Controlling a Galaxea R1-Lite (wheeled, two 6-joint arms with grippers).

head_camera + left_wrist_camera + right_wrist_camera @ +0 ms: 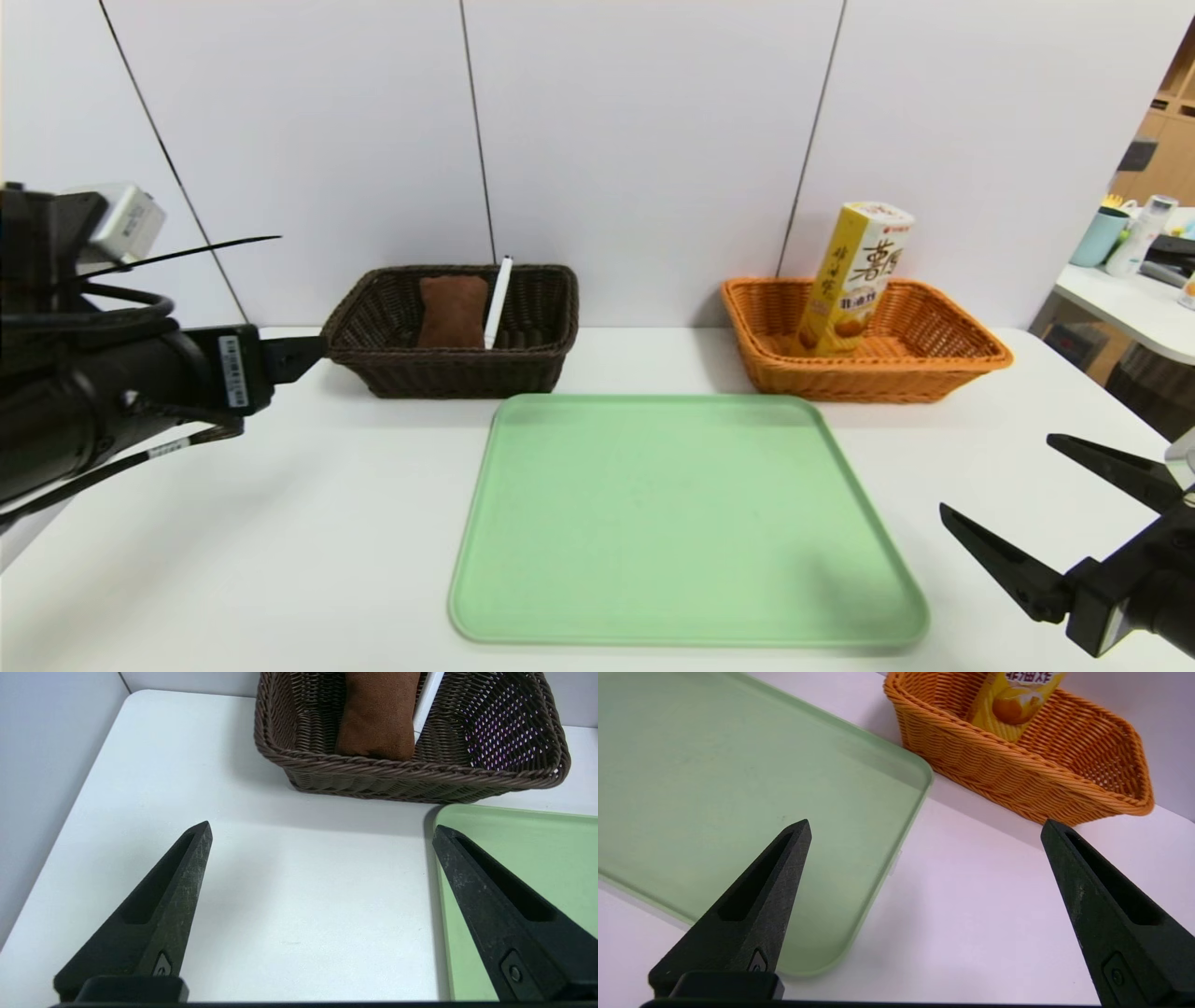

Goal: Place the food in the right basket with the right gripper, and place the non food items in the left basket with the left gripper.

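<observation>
Dark brown woven wicker basket [457, 373], at left on the white table [355, 523], contains a rolled brown cloth towel [453, 313] and, just beside it, a slim white marker pen with a black tip [499, 303], which leans upward with its tip above the rim. Orange-tan woven wicker basket [859, 385], at right, contains the tall yellow-and-white hexagonal cardboard snack box [853, 280], tilted, its upper part projecting above the rim. A shallow pale green rectangular tray [686, 523] lies in front of and between the two baskets. The black left gripper [322, 828], its pointed jaws wide open and nothing between them, is suspended over the table near the brown basket. The black right gripper [927, 821], likewise wide open and holding nothing, is positioned in front of the orange basket, near the tray's right side.
</observation>
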